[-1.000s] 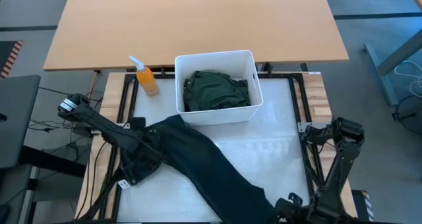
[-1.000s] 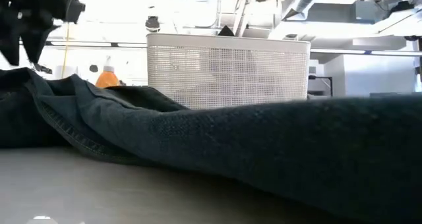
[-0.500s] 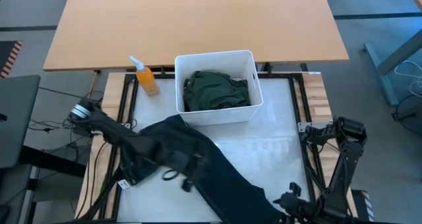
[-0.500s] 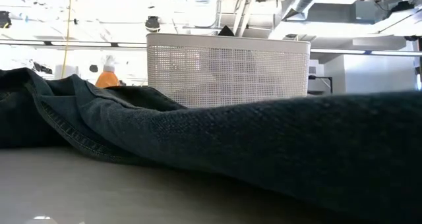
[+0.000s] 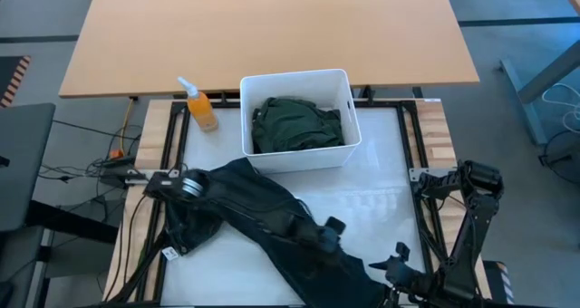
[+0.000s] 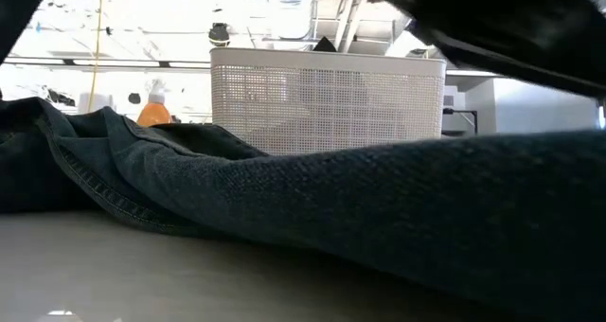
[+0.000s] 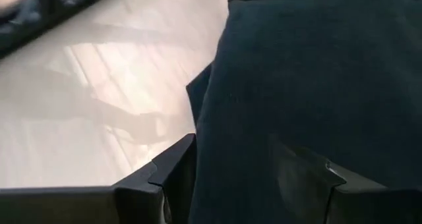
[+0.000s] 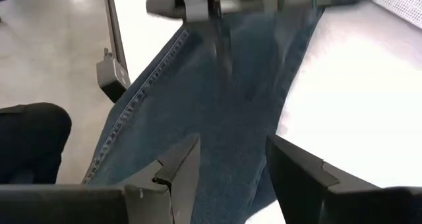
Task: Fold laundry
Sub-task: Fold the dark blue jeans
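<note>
Long dark trousers (image 5: 272, 222) lie flat and slantwise on the white table, waist at the left and leg running toward the near right. My left gripper (image 5: 333, 228) stands open just above the middle of the leg, slanting down, with dark cloth (image 7: 316, 72) showing between its fingers; whether they touch it, I cannot tell. My right gripper (image 5: 391, 261) stands open over the leg's lower end (image 8: 224, 99) near the table's near right corner. A dark green garment (image 5: 297, 125) lies bunched in the white bin (image 5: 294, 75).
The white bin stands at the table's far middle, with the trousers' waist close to its near wall. An orange spray bottle (image 5: 201, 109) stands left of the bin. A tan desk (image 5: 272, 27) lies beyond. Bare white table (image 5: 381, 190) shows right of the trousers.
My left gripper has swept from over the trousers' waist at the table's left toward the right and near side, along the leg, sinking a little and tipping from steeply down to a middling slant. My right wrist has turned in place. The trousers have not moved.
</note>
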Available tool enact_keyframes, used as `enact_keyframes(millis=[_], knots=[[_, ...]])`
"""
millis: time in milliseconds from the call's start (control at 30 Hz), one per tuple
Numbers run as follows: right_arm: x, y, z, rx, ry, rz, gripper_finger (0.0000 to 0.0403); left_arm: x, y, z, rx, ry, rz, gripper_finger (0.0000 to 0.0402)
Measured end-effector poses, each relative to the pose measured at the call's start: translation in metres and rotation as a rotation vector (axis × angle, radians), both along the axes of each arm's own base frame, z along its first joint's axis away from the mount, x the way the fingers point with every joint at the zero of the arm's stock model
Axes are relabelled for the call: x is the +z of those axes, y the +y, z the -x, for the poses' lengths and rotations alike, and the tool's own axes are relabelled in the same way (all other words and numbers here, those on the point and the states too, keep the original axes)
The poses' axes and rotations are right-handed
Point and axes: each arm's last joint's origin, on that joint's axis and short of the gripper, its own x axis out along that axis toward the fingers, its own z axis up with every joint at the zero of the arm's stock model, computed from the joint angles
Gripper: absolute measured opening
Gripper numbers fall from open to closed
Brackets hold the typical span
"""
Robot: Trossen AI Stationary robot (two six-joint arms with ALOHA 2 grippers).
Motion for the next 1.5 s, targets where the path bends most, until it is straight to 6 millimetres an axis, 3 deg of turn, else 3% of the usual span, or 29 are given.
enact_keyframes(millis=[133, 233, 367, 500, 600, 700, 800, 900, 1133, 1233, 1333, 1500], knots=[[0.000, 0.000, 0.000, 0.009, -0.003, 0.015, 0.0201, -0.011, -0.001, -0.023, -0.018, 0.034, 0.016, 0.0178], [0.000, 0.000, 0.001, 0.016, 0.000, 0.024, 0.0201, -0.032, 0.000, -0.034, -0.008, 0.086, 0.020, 0.0178], [0.000, 0.001, 0.004, 0.027, 0.003, 0.036, 0.0201, -0.057, -0.002, -0.037, -0.034, 0.167, 0.078, 0.0178], [-0.001, 0.000, 0.009, 0.039, 0.013, 0.063, 0.0201, -0.065, -0.003, -0.036, 0.001, 0.191, 0.036, 0.0173], [-0.001, -0.001, 0.008, 0.036, 0.017, 0.075, 0.0201, -0.066, -0.005, -0.033, 0.038, 0.193, -0.026, 0.0125], [-0.001, -0.002, 0.008, 0.035, 0.019, 0.078, 0.0201, -0.059, -0.009, -0.031, 0.046, 0.179, -0.054, 0.0032], [-0.001, -0.002, 0.008, 0.032, 0.019, 0.078, 0.0201, -0.038, -0.005, -0.026, 0.049, 0.178, -0.050, 0.0007], [-0.001, -0.004, 0.010, 0.017, 0.022, 0.077, 0.0201, -0.002, -0.002, -0.015, 0.018, 0.188, -0.056, 0.0002], [-0.001, -0.009, 0.015, -0.039, 0.025, 0.064, 0.0181, 0.079, 0.012, 0.037, -0.018, 0.261, -0.096, 0.0001], [-0.004, -0.007, 0.015, -0.058, 0.012, 0.018, 0.0171, 0.120, 0.024, 0.072, 0.005, 0.216, -0.061, 0.0000], [-0.019, -0.006, 0.015, -0.058, -0.002, -0.029, 0.0164, 0.158, 0.036, 0.119, 0.073, 0.144, -0.025, 0.0000], [-0.049, -0.019, 0.006, -0.125, 0.002, -0.081, 0.0162, 0.190, 0.062, 0.203, 0.256, -0.049, 0.047, 0.0000]])
